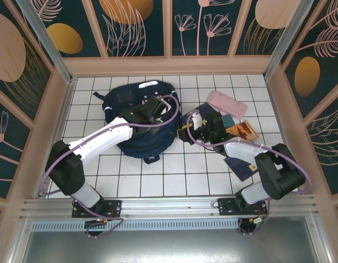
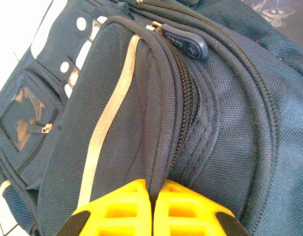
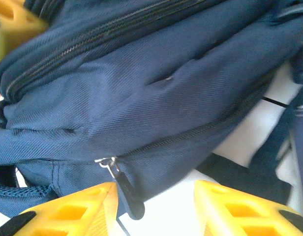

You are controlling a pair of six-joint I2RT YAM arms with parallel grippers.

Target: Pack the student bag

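Two arms, one bag.

Top view: student bag point(image 1: 158, 143) lies flat on the white tiled table point(image 1: 136, 183), left of centre. Left gripper point(image 1: 158, 104) sits on its upper part, right gripper point(image 1: 195, 127) at its right edge. Pink pencil case point(image 1: 226, 102) lies well beyond.

Left wrist: left gripper point(image 2: 152, 196) is pinched closed on a fabric ridge beside the zip; main zipper pull point(image 2: 186, 44) sits further up.

Right wrist: right gripper point(image 3: 156, 201) has jaws apart, nothing held; side zipper pull point(image 3: 117, 182) hangs just beside one finger.

My read: soft, floppy cloth that will sag and bunch. Grab folds or pulls, not flat panels.
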